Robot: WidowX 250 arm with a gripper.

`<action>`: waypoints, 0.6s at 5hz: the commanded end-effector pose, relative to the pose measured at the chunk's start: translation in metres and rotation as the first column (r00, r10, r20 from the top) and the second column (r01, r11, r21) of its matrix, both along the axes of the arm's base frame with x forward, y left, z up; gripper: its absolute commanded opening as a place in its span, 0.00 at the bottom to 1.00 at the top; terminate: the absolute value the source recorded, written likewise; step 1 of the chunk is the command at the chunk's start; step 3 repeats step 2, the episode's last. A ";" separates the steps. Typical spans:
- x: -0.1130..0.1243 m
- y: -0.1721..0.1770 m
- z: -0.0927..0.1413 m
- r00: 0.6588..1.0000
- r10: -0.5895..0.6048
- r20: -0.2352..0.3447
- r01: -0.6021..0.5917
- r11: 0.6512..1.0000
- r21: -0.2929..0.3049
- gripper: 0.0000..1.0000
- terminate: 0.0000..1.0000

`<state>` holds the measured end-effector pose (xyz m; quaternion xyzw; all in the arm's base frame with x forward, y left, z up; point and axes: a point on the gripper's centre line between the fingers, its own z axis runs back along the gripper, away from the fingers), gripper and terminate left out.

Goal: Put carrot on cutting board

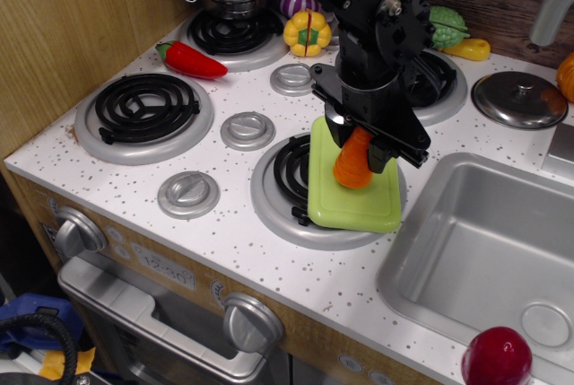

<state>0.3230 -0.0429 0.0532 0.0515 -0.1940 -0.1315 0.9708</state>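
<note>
Observation.image shows the black claw point(360, 144) clamped on the small ridged orange plastic carrot point(353, 160), wide end down over the flat lime-green plastic cutting board point(353, 198); contact with it is unclear. The board lies on the near-right burner of the white speckled worktop point(143, 177), left of a steel sink point(489, 250). A long red chili pepper point(190, 59) lies far left.

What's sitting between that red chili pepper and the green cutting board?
A round silver stove knob lies between the red chili pepper and the cutting board, on the speckled stovetop.
</note>
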 end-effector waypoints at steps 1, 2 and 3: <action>0.010 0.005 0.009 0.999 0.001 0.037 -0.001 1.000 -0.008 1.00 0.00; 0.010 0.005 0.009 0.999 0.001 0.037 -0.001 1.000 -0.008 1.00 1.00; 0.010 0.005 0.009 0.999 0.001 0.037 -0.001 1.000 -0.008 1.00 1.00</action>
